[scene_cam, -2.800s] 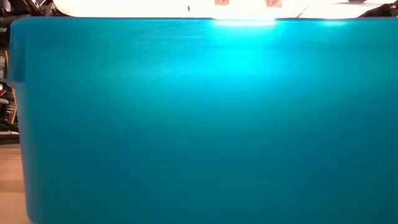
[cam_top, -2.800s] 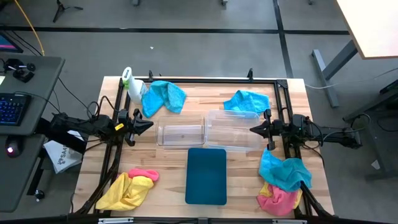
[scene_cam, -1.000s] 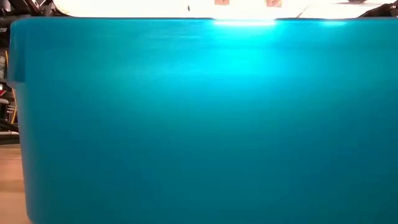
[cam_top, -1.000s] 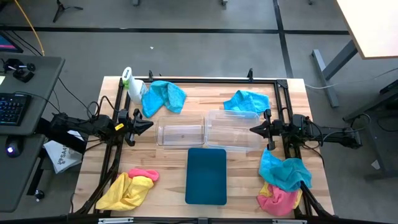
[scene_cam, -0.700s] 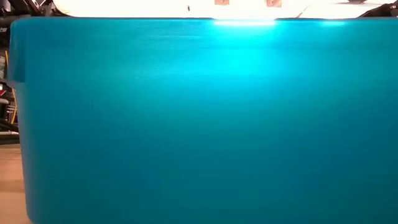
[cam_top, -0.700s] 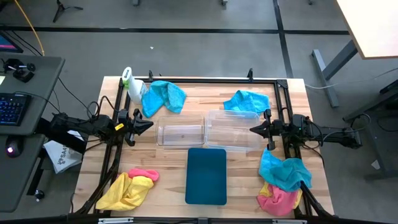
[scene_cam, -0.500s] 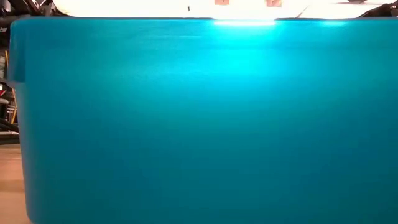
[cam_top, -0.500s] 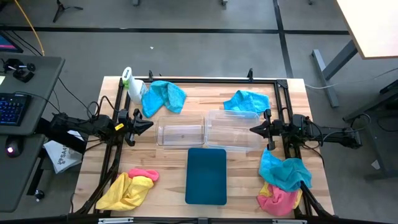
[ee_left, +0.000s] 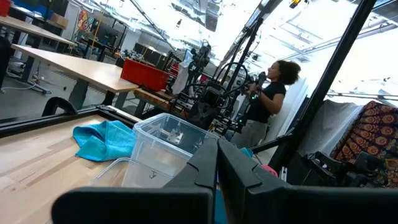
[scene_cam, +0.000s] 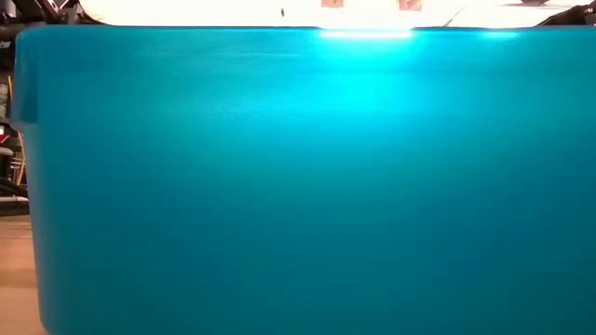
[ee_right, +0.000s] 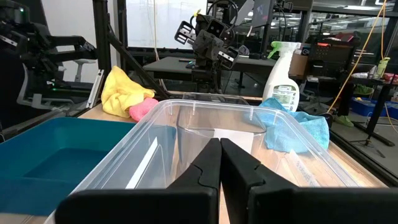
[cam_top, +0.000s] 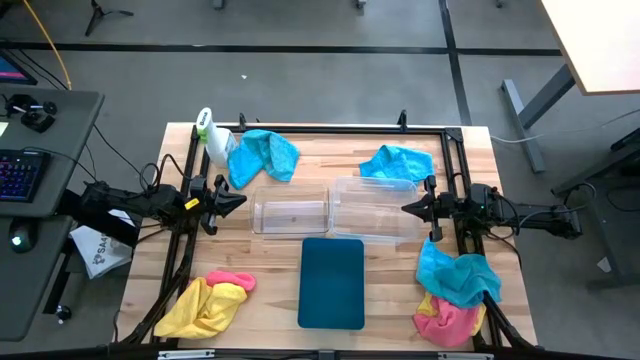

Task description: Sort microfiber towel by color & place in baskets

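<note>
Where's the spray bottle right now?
In the high view, the spray bottle stands at the table's far left corner, just left of a cyan towel and beyond the waiting left gripper.

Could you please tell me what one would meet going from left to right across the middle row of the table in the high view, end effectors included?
Left end effector → narrower clear tub → wider clear tub → right end effector.
</note>
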`<action>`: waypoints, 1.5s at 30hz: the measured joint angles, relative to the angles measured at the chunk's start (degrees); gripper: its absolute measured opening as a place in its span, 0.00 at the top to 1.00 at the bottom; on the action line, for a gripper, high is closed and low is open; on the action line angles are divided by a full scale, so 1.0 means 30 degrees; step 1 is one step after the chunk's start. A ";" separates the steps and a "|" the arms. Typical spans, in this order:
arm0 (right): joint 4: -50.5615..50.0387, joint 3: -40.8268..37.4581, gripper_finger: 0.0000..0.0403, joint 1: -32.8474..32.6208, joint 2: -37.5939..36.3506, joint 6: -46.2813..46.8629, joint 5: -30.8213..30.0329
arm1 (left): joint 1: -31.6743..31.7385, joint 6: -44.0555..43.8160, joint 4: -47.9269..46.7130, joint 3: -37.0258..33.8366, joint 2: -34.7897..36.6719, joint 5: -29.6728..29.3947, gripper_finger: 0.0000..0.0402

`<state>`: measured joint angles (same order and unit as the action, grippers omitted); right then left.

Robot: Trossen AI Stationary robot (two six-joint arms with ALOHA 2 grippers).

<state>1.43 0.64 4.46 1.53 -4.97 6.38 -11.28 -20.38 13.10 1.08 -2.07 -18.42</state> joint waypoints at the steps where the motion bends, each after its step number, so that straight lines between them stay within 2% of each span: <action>1: 0.0000 0.0000 1.00 -0.0003 -0.0004 0.0000 -0.0004 | 0.0004 0.0000 0.0000 0.0002 -0.0004 -0.0003 1.00; 19: 0.0000 0.0000 1.00 0.0004 -0.0004 0.0000 -0.0017 | 0.0000 -0.0004 0.0000 0.0002 0.0000 -0.0002 1.00; 24: 0.0593 0.0000 1.00 0.0011 0.0014 -0.0013 -0.2769 | -0.0003 0.0000 0.0000 0.0002 -0.0007 0.0001 1.00; 26: 0.2562 0.0000 1.00 0.0011 0.0004 0.2483 -0.2871 | -0.0003 -0.0005 0.0000 -0.0006 -0.0007 0.0002 1.00; 29: 0.7852 -0.0007 1.00 0.0000 0.0029 0.9718 -0.3610 | 0.0000 0.0000 0.0000 0.0002 0.0000 -0.0001 1.00; 32: 1.3771 -0.0006 1.00 0.0011 0.0098 1.4951 -0.8099 | 0.0000 0.0000 0.0000 -0.0004 -0.0002 0.0002 1.00; 34: 1.5511 0.0032 1.00 0.0017 0.0098 1.6017 -1.0393 | 0.0001 0.0000 0.0000 0.0000 0.0000 -0.0002 1.00; 37: 1.4002 0.0964 1.00 0.0011 0.0680 1.5944 -1.2170 | -0.0003 0.0000 0.0000 0.0002 0.0000 0.0002 1.00; 39: 1.2050 0.2437 1.00 0.0027 0.2051 1.6451 -1.3052 | -0.0003 0.0000 0.0000 0.0002 0.0000 0.0002 1.00; 43: 0.7183 0.7066 1.00 0.1069 0.6945 1.6687 -1.4172 | 0.0004 0.0000 0.0000 -0.0001 0.0000 0.0002 1.00; 45: 0.2957 1.0108 1.00 0.2599 0.9552 1.7531 -1.4385 | -0.0003 0.0000 0.0000 0.0002 0.0000 0.0002 1.00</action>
<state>10.30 30.97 12.26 30.19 47.62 -36.77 -11.29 -20.38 13.10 1.08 -2.07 -18.41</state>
